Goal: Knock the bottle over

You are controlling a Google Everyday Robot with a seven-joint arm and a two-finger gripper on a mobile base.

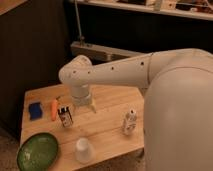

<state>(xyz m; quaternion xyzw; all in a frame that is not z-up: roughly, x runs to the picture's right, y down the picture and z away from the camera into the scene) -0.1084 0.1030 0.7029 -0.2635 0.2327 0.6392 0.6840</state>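
Arm stretches leftward over the wooden table [107, 97], gripper [85, 105] pointing down beside the dark can [65, 116]; part open. One bottle [130, 122], standing near the table's right edge. One upturned white cup [83, 150], one green plate [38, 151].

The table [107, 132] is pale wood with a matt finish and faint plank lines. The arm [115, 70] has a smooth white shell, plastic by the look, with a soft sheen. The gripper [86, 104] hangs over the table's back middle, near the can [65, 116], and is as pale and smooth as the arm. The bottle [130, 121] looks like whitish plastic. The can is dark with a white label. The cup [83, 150] is plain matt white. The plate [38, 151] is green and glossy. The sponge [35, 110] is blue and dull. The rail [100, 50] behind looks like grey metal.
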